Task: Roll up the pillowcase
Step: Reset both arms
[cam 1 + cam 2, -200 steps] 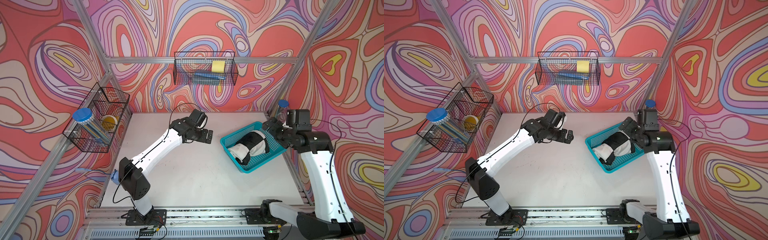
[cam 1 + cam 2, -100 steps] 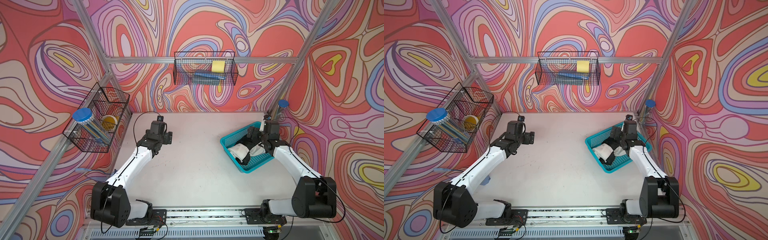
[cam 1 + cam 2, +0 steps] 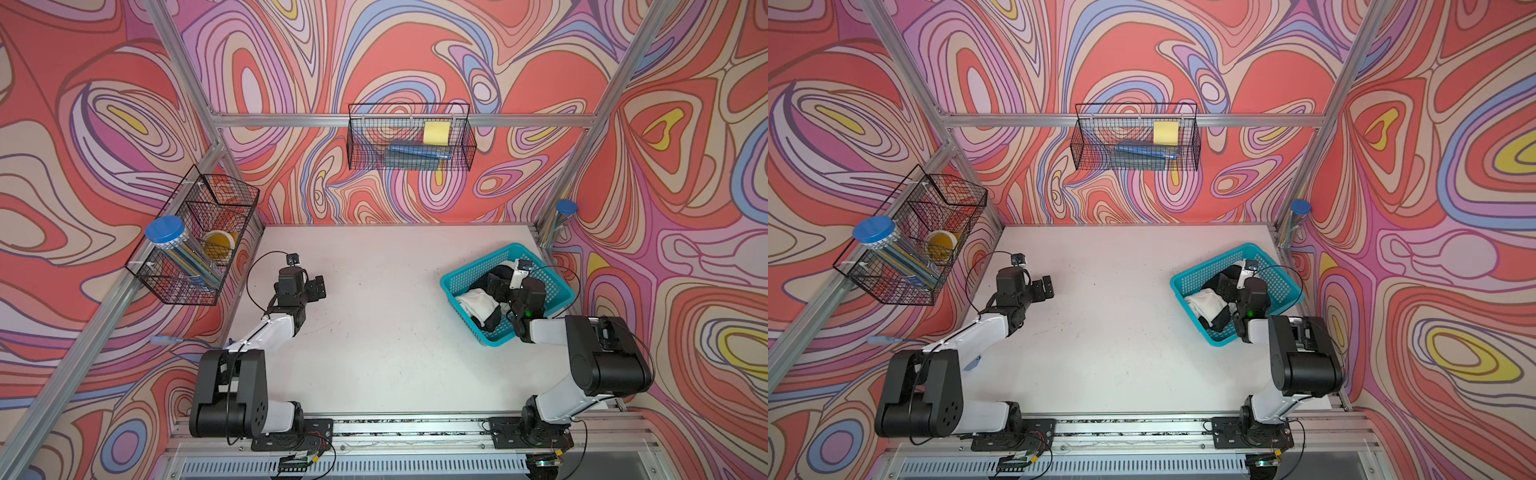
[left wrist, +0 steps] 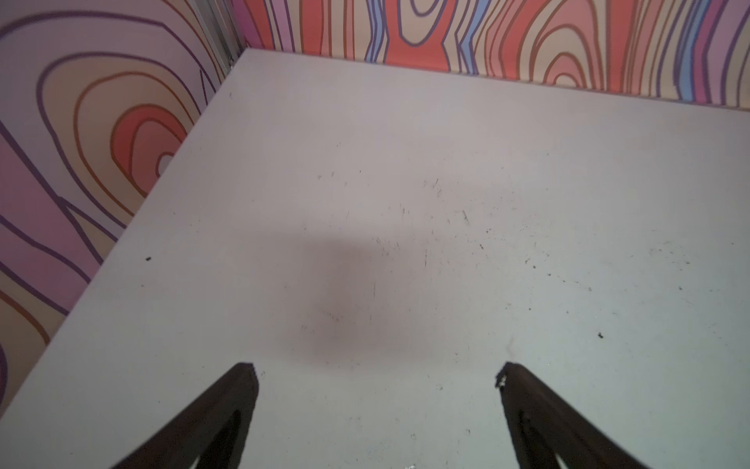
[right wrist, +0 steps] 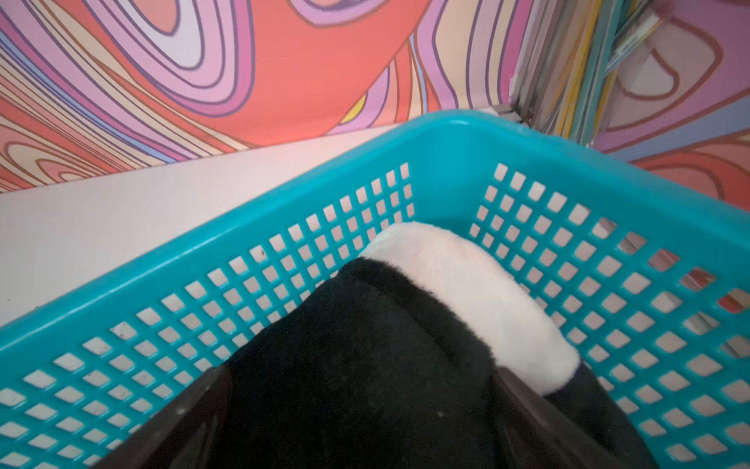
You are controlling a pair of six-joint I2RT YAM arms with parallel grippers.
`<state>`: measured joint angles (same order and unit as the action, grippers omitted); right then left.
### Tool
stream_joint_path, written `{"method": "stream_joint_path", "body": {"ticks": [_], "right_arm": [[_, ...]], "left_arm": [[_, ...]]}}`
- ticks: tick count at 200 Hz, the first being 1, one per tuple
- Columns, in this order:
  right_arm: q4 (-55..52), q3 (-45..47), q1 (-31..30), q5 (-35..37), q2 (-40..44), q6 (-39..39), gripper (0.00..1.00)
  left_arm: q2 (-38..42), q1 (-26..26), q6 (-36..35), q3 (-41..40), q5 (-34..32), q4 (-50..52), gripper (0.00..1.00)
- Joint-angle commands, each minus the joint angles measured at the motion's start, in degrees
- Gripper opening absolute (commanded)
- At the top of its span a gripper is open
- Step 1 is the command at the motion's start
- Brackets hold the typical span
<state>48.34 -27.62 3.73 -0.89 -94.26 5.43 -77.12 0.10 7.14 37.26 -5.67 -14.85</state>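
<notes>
Pulled back now, left tool (image 4: 375, 367) stands open, right tool (image 5: 361, 379) open astride pillowcase (image 5: 466, 292).

In a top view the basket (image 3: 473, 272) sits on the table (image 3: 382, 353) at three o'clock from its middle. The pillowcase (image 3: 473, 303) lies inside it, under the right gripper (image 3: 496, 287). The left gripper (image 3: 316, 287) hangs over the table at ten o'clock, well apart from the basket.
</notes>
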Motion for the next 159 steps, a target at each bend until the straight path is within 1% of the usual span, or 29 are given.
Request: {"method": "stream_joint_path", "body": {"ticks": [1, 10, 11, 24, 27, 35, 44, 59, 71, 84, 102, 113, 127, 159], "right_arm": [[8.03, 2.43, -0.17, -0.99, -2.18, -1.30, 0.98], [9.75, 2.76, -0.21, -1.11, -2.82, -1.16, 0.98], [9.54, 2.66, -0.21, -1.08, -2.75, -1.14, 0.98], [9.91, 2.67, -0.23, -0.96, -2.86, -1.20, 0.98], [9.67, 2.67, -0.21, -0.99, -2.84, -1.26, 0.98], [9.23, 2.48, -0.21, -0.98, -2.86, -1.28, 0.98], [8.80, 2.24, -0.22, -0.96, -2.86, -1.38, 0.98], [8.53, 2.13, -0.30, -0.95, -2.83, -1.46, 0.98], [8.15, 1.89, -0.43, -0.66, -2.86, -1.57, 0.98], [6.82, 1.27, -1.10, 0.62, -2.86, -2.14, 0.98], [5.99, 0.80, -2.16, 2.50, -2.91, -2.70, 0.98], [5.82, 0.80, -2.23, 2.56, -2.86, -2.71, 0.98], [5.57, 0.72, -2.21, 2.44, -2.78, -2.71, 0.98], [5.47, 0.72, -2.23, 2.45, -2.77, -2.78, 0.98]], "left_arm": [[0.88, -0.10, -5.57, -5.48, -1.51, -8.83, 0.99], [-1.27, 0.00, -3.47, -7.18, -3.22, -14.88, 0.99], [-1.58, 0.04, -3.10, -8.29, -3.30, -15.48, 0.99], [-6.07, -0.04, -4.11, -12.10, -1.39, -24.51, 0.99], [-7.15, -0.09, -3.98, -12.75, -1.44, -26.10, 0.99], [-10.10, -0.10, -4.21, -15.42, -1.81, -34.25, 0.99], [-11.56, -0.64, -4.38, -17.53, -3.36, -40.08, 0.99], [-10.27, -0.66, -3.61, -16.29, -3.48, -35.41, 0.99], [-11.44, -0.68, -4.10, -16.89, -3.36, -38.71, 0.99], [-10.37, -0.80, -3.73, -16.36, -3.30, -35.98, 0.99], [-11.13, -0.80, -5.04, -16.33, -1.15, -37.18, 0.99], [-10.51, -0.81, -5.02, -15.83, -0.53, -35.03, 0.99], [-11.02, -0.89, -5.28, -16.16, -0.73, -36.79, 0.99], [-10.98, -0.89, -5.20, -15.94, -0.57, -36.12, 0.99]]}}
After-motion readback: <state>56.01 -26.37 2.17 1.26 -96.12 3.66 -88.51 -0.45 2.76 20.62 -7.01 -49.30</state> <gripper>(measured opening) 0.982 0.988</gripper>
